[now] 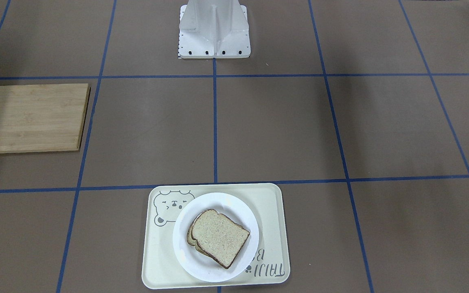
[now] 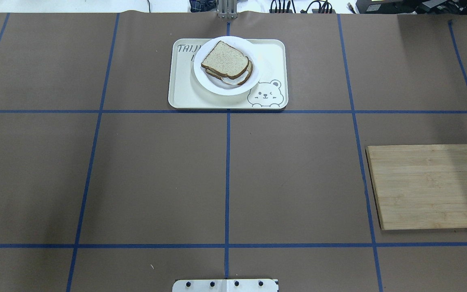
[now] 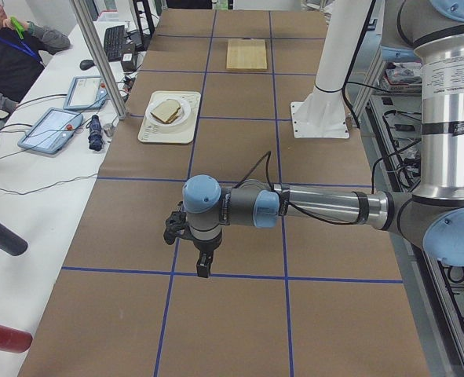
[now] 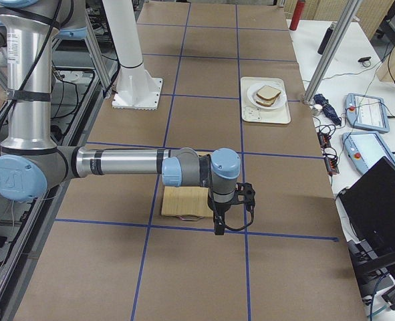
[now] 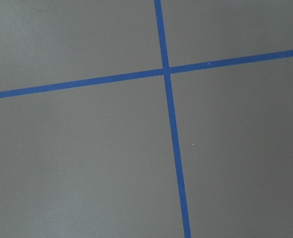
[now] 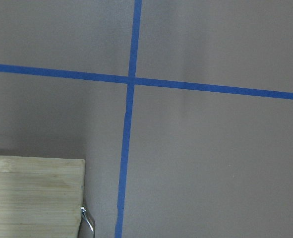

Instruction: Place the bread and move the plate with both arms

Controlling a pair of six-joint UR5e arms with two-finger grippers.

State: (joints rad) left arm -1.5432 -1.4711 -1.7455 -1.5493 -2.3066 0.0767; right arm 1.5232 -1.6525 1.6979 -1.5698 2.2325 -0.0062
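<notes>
The bread (image 1: 218,238) lies on top of a second slice (image 1: 191,239) on the white plate (image 1: 193,266). The plate stands on the cream bear-print tray (image 1: 157,260) at the table's far middle, also in the overhead view: bread (image 2: 224,59), plate (image 2: 217,87), tray (image 2: 185,93). My left gripper (image 3: 202,269) hangs over the left end of the table and shows only in the exterior left view. My right gripper (image 4: 218,226) hangs beside the cutting board and shows only in the exterior right view. I cannot tell whether either is open or shut. Both are far from the plate.
A bamboo cutting board (image 2: 428,186) lies at the right side of the table, and its corner shows in the right wrist view (image 6: 32,198). The white base block (image 1: 214,30) stands at the near middle. Blue tape lines grid the brown table. An operator (image 3: 12,55) sits beside tablets.
</notes>
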